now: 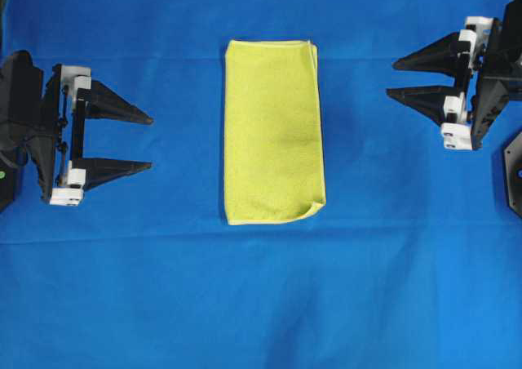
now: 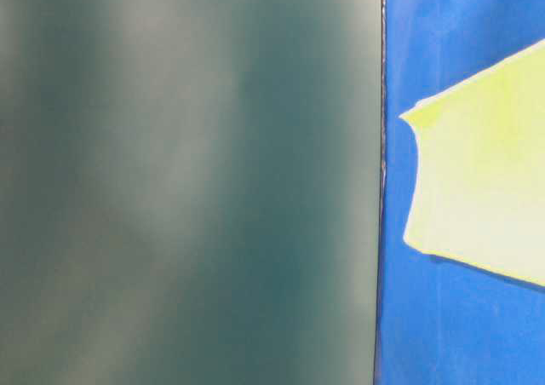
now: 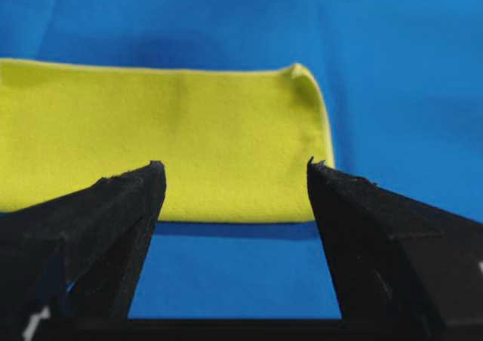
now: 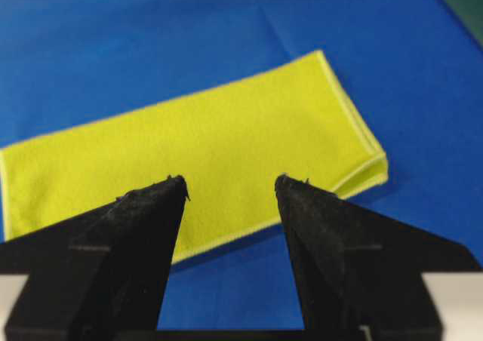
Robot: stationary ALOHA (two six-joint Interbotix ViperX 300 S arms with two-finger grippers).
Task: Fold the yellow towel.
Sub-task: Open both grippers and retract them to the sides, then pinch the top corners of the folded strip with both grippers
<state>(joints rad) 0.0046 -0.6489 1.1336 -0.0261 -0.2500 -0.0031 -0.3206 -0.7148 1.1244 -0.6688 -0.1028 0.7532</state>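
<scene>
1. Yellow-green microfibre sits dead centre of the blue cloth: the yellow towel lies as a long, narrow rectangle, apparently doubled over once already, with its long sides running away from the overhead camera.

2. Both arms are moving well clear of it. The left gripper faces the towel from one side with its fingers spread wide and nothing between them; the right gripper faces it from the other side, fingers likewise apart and empty.

3. Look at the corners. The near right corner in the overhead view curls in, and the far right corner puckers. In the right wrist view the layers at that end show as a slightly offset double hem.

4. First risk, as I judge it: a pinch on a curled corner catches only the top layer. Lift that alone and the fold peels open instead of doubling.

5. Second risk: the blue table cover is itself soft fabric. A finger driven too low could snag it with the towel and drag everything.

6. Third risk: if the two arms grip at uneven points along the short edge, the next fold goes skewed and the hems miss each other.

7. The table-level view shows little more: mostly a grey-green panel beside two towel corners.
</scene>
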